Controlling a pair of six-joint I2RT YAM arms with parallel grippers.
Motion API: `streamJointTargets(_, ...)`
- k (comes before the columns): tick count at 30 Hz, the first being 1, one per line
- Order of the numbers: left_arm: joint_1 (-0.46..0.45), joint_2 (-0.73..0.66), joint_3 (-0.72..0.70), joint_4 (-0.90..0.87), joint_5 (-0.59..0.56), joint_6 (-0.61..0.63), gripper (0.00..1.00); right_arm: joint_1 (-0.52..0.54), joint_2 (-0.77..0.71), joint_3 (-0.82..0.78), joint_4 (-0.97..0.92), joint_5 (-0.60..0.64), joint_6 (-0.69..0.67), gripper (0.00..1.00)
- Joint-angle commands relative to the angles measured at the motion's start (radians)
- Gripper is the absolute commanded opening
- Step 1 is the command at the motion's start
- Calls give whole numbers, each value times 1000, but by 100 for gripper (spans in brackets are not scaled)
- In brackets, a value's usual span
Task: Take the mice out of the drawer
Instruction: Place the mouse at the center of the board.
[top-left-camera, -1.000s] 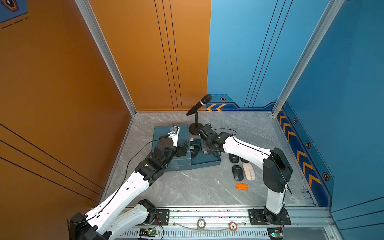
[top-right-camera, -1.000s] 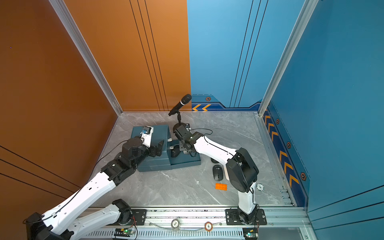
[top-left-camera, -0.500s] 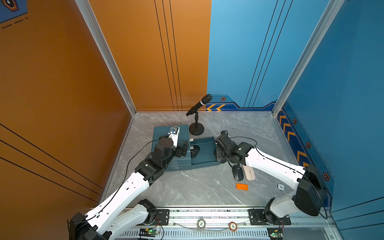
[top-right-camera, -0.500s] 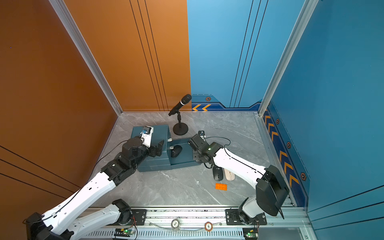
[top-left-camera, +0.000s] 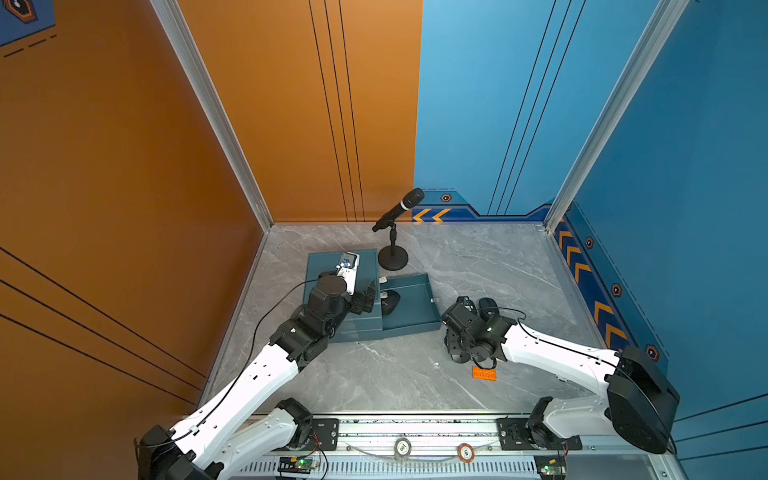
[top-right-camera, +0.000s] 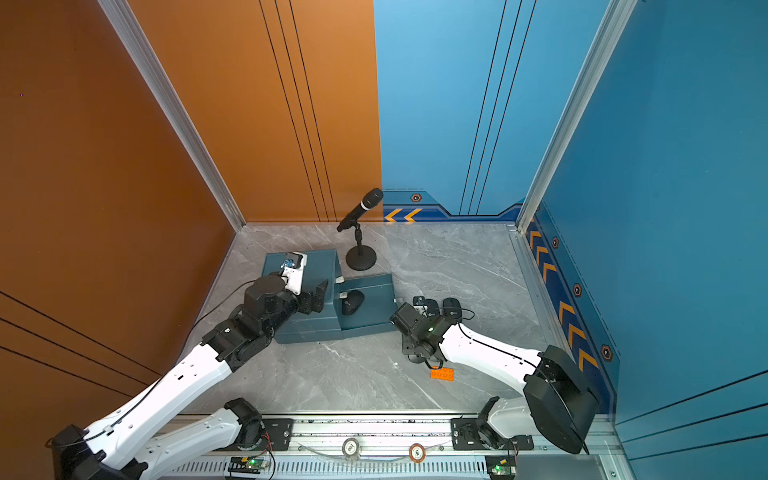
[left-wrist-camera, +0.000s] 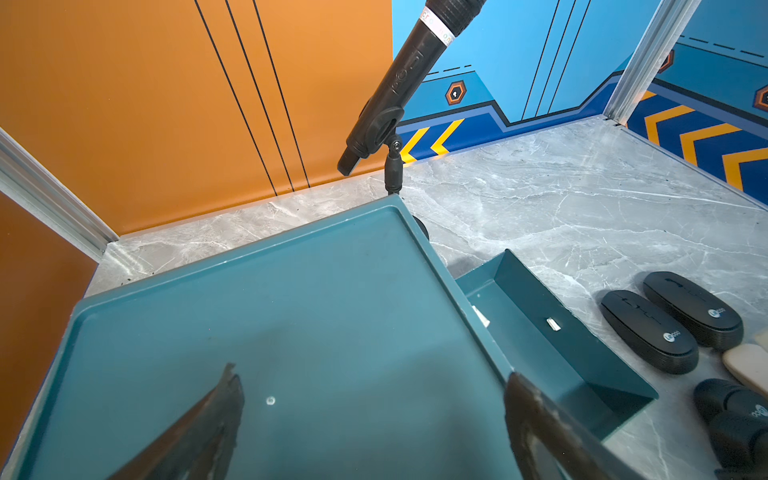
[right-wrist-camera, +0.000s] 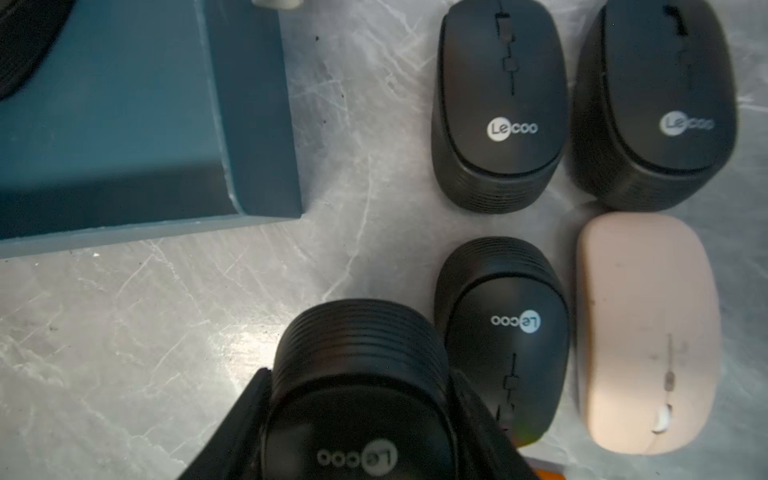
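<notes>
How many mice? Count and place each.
6. One black mouse lies in the drawer; the right tool grips a second mouse; three black mice and the pink mouse rest on the table.

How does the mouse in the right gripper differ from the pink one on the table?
The held mouse is black with a pale logo; the pink mouse shows none. The held mouse is clamped in the right gripper; the pink mouse lies free on the table. Both are oval and outside the drawer.

Mic (top-left-camera: 397, 209) + orange studded plate (top-left-camera: 483, 373)
</notes>
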Motion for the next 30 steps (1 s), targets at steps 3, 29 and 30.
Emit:
streamJointTargets(3, 5, -5, -7, -9, 15, 7, 98, 1, 61, -15, 65, 15, 35, 39)
streamJointTargets(29, 5, -8, -6, -9, 13, 11, 98, -11, 146, -30, 78, -2, -11, 48)
streamJointTargets(30, 4, -8, -6, -8, 13, 12, 98, -10, 150, -29, 77, -3, -12, 48)
